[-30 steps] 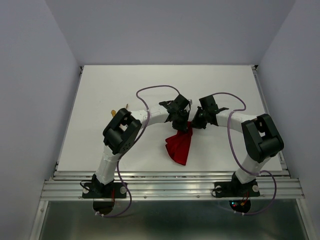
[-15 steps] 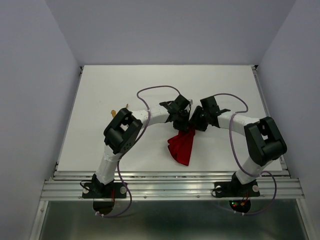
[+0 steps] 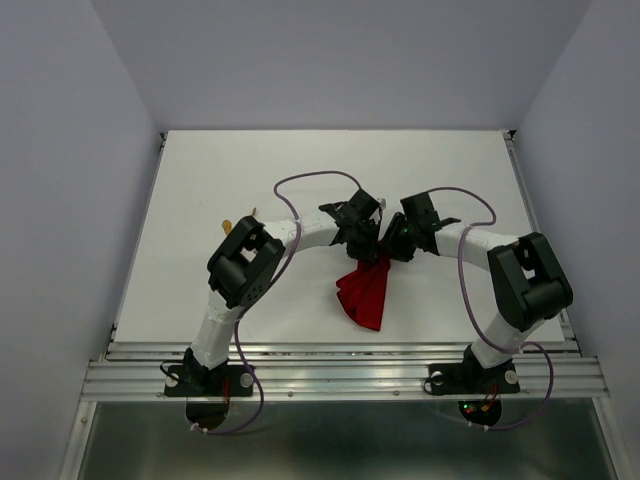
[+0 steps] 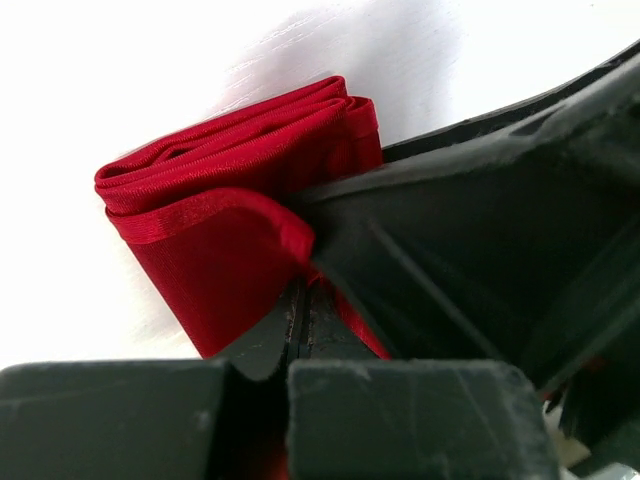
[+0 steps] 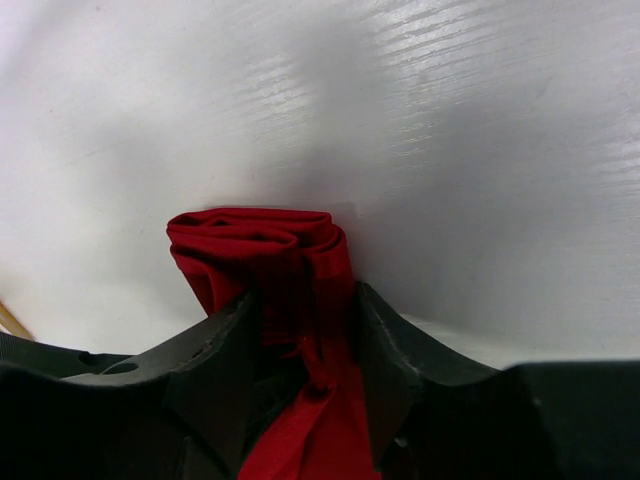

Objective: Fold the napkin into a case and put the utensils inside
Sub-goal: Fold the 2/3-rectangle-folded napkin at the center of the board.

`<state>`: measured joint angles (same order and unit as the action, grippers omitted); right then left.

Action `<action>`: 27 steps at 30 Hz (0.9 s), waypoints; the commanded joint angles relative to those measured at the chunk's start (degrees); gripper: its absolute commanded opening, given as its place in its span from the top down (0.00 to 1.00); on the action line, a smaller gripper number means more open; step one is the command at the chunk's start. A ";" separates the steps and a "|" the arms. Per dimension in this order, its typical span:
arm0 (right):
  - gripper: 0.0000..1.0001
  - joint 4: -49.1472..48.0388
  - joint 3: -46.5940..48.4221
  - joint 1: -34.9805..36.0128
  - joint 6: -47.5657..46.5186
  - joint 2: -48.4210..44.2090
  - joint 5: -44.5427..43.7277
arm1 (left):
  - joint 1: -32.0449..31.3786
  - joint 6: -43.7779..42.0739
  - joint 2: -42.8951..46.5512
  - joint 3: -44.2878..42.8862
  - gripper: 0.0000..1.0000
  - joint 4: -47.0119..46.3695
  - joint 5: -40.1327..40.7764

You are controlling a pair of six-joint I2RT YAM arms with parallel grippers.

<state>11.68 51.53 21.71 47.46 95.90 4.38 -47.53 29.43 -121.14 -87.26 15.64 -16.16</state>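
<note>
Table (image 3: 450,170), white, both arms reaching in from the near edge and meeting just right of centre.

Napkin (image 3: 362,293): red cloth, bunched rather than flat. Its far end is gathered narrow where the two grippers meet. From there it widens toward the near edge, ending in a blunt point. No tidy pouch shape visible.

Left gripper (image 3: 362,245): comes in from the left and sits on the far end of the cloth. In the left wrist view the left gripper (image 4: 310,270) is clenched on the napkin (image 4: 230,190). A hemmed edge curls out of the pinch, and several stacked folds lie beyond it on the white surface.

Right gripper (image 3: 388,247): comes in from the right, just beside the left one at the same gathered end. In the right wrist view the right gripper (image 5: 300,320) has its jaws partly apart with the napkin (image 5: 265,245) running up between them. Cloth meets both fingers (image 5: 215,345). Cannot tell whether they are squeezing it or only flanking it. A rumpled wad of folds stands just past the fingertips.

Utensils (image 3: 229,224): only gold and pale tips show, poking out behind the left arm's elbow on the left side of the table, well apart from the napkin. Mostly hidden; knife and fork not told apart.
</note>
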 commanded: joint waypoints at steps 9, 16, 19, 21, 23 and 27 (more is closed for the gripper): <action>0.45 0.89 -1.78 -0.01 1.32 -4.84 -3.94 | -0.28 -0.69 0.29 -1.15 1.00 -1.05 -0.98; 0.45 1.06 -1.78 -0.01 1.67 -7.21 -4.12 | -0.28 -0.87 0.29 -0.98 1.00 -1.14 -0.98; 0.45 1.15 -1.69 -0.01 1.84 -7.65 -4.12 | -0.28 -0.87 0.20 -0.98 1.00 -1.14 -0.98; 0.45 1.15 -1.61 -0.01 1.76 -7.83 -4.12 | -0.28 -0.87 0.12 -0.98 1.00 -1.05 -1.06; 0.44 1.06 -1.34 -0.01 1.32 -7.48 -4.12 | -0.20 -0.87 0.20 -0.89 1.00 -1.14 -1.06; 0.40 0.97 -0.81 -0.01 0.35 -6.51 -2.80 | -0.20 -0.87 0.12 -0.89 1.00 -1.14 -1.15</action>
<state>13.04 49.87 21.71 48.69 90.02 1.72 -47.53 29.39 -121.14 -87.26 15.25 -16.53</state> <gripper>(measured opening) 0.588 0.022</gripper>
